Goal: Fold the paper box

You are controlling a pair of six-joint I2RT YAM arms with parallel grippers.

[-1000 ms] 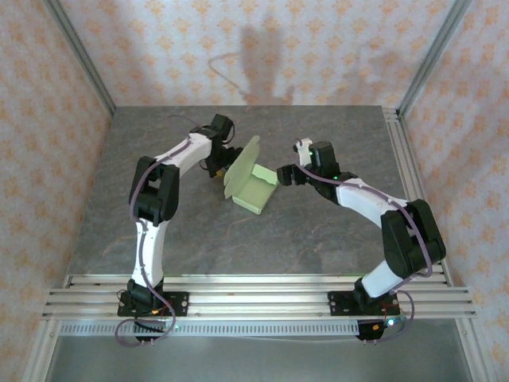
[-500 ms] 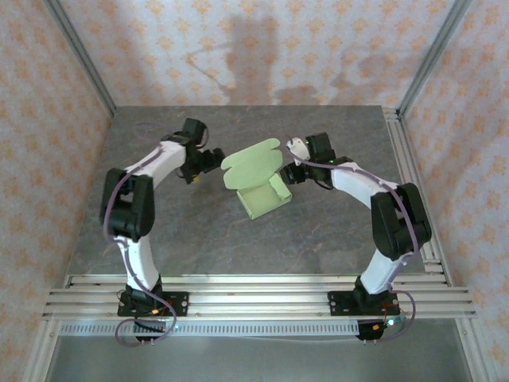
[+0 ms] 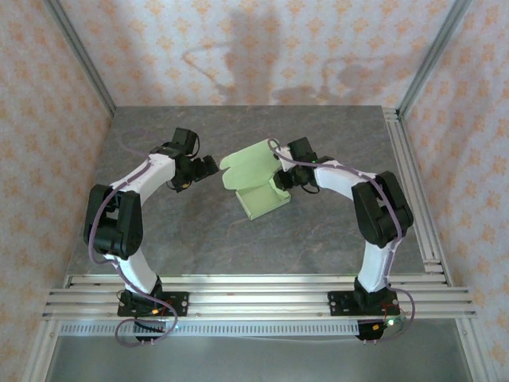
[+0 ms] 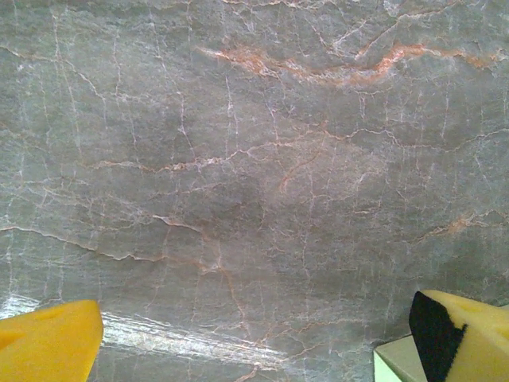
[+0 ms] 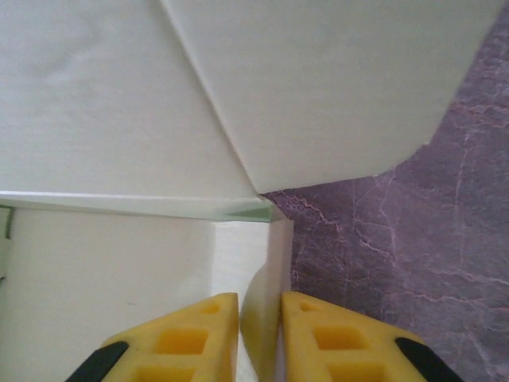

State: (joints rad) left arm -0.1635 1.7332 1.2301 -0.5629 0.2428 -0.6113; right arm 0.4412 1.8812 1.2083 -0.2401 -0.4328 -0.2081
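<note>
Paper box (image 3: 258, 199) mid table (image 3: 183, 239), half folded, lid flap up, leaning far-left. On its right wall, right claw (image 3: 280, 178); off to left, left claw (image 3: 203, 167), apart from box.

Left wrist: yellow fingers (image 4: 48, 346) spread wide, nothing between; green box corner beside right one.

Right wrist: fingers (image 5: 187, 338) pinched on box's thin side wall.

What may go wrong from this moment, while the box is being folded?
1. The right gripper pinches only one thin side wall of the paper box. A hard pull may crease or tear that wall.
2. The left gripper is open and apart from the box, so the box, held on one side only, may swing or slide on the smooth table.
</note>
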